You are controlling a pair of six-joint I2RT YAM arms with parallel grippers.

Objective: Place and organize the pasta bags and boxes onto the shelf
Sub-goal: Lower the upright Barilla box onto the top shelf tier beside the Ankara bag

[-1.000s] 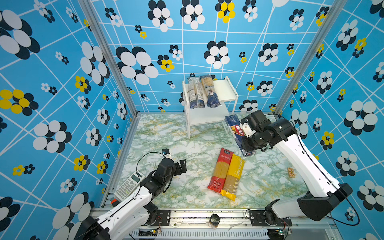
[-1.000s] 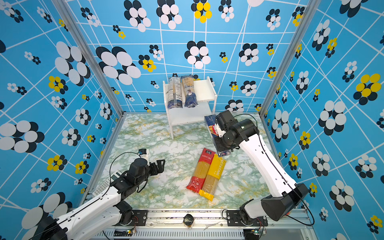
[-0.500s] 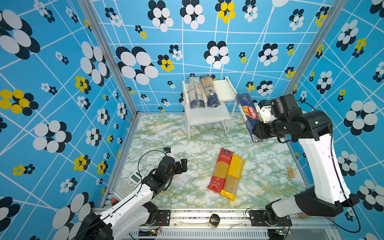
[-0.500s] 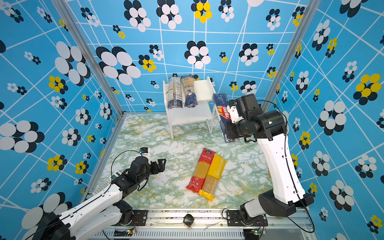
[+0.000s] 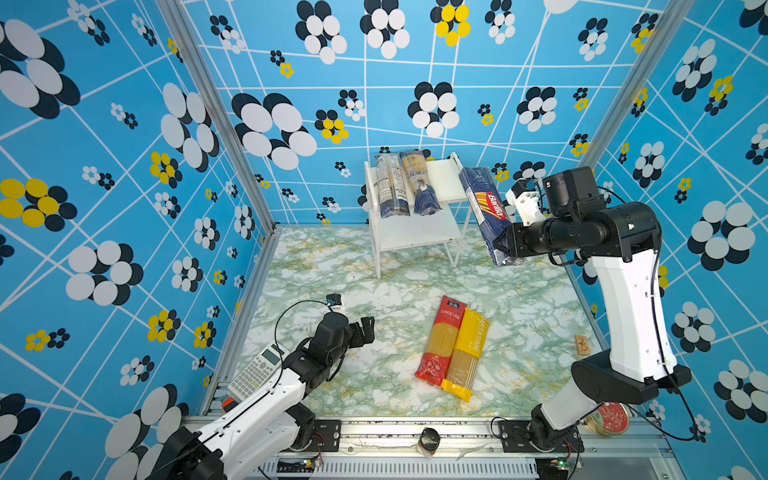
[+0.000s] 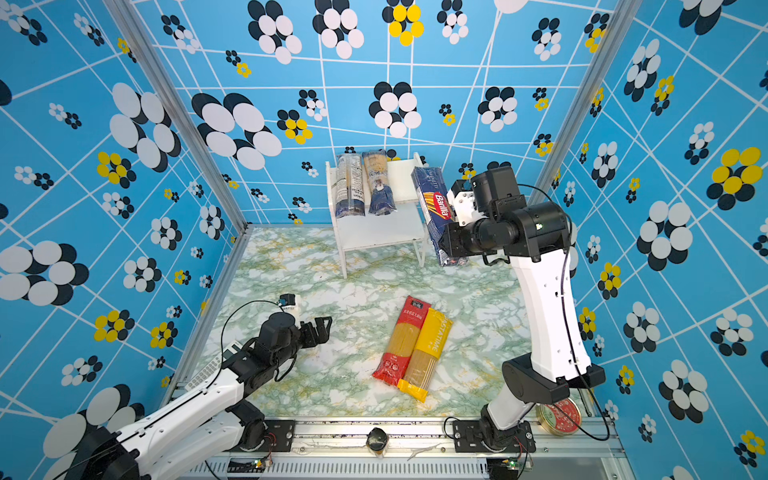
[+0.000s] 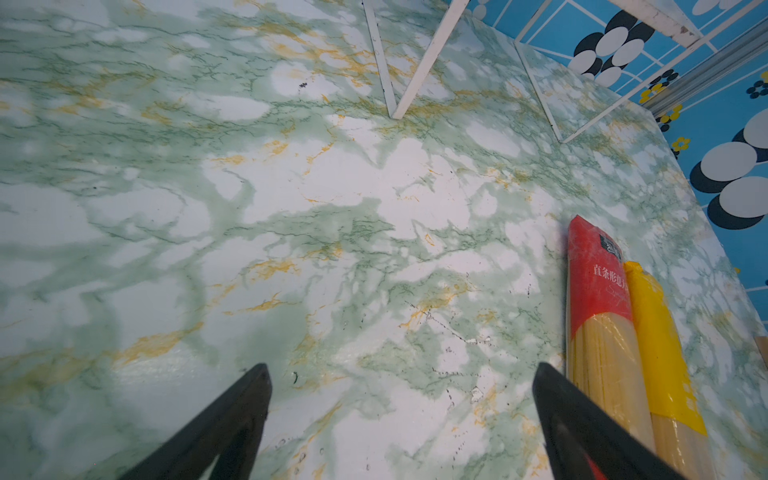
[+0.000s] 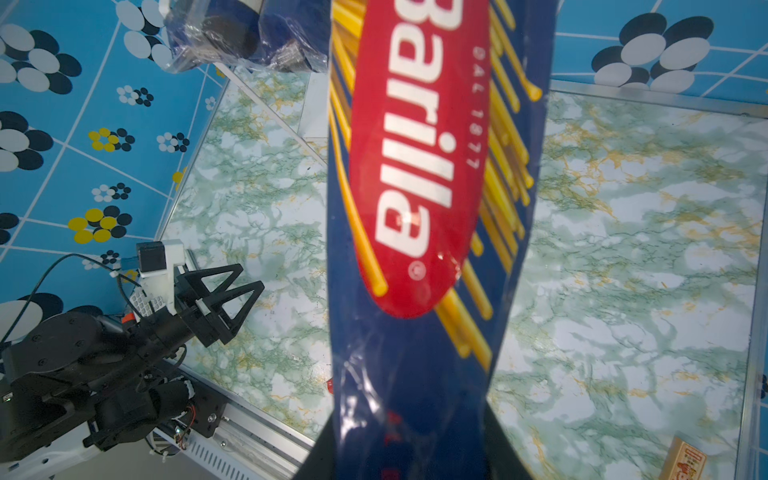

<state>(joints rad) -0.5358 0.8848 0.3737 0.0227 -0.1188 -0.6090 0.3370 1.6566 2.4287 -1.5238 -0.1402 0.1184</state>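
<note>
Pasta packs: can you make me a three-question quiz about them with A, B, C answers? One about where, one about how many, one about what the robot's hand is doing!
1. Where are the red-ended bag and the yellow-ended bag?
A) on the shelf
B) side by side on the table
C) under the shelf

2. How many packs lie on the shelf's top board?
A) two
B) four
C) none

3. The right gripper is:
A) open and empty
B) shut on the Barilla pack
C) resting on the table

Answers:
1 B, both lie together on the marble top.
2 A, only two blue-ended bags lie there.
3 B, it holds the pack up beside the shelf.
</note>
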